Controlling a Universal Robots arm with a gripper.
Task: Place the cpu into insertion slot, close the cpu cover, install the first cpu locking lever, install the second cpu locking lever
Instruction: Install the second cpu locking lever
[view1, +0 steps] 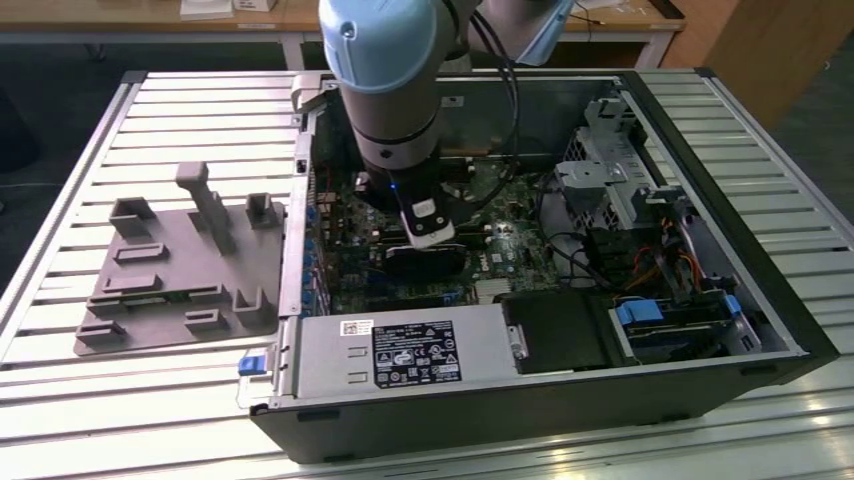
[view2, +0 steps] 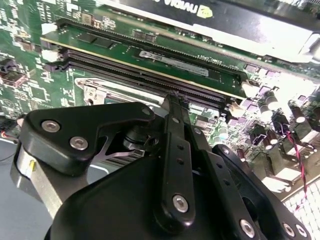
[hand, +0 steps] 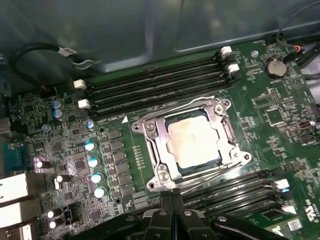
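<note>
Sitting flat in the insertion slot on the green motherboard, the cpu is showing a pale silvery square top, framed by the cpu cover. It is likely handling as light, stiff and fragile underneath, best taken by opposite edges. The gripper is looking pressed together, holding nothing.

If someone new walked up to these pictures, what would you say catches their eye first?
Probably the pale blue and grey robot arm reaching down into the open computer case in the exterior view. In the first wrist view, the silvery cpu sits in the insertion slot on the green motherboard, with the cpu cover closed around it. The gripper hangs just beside the socket.
</note>
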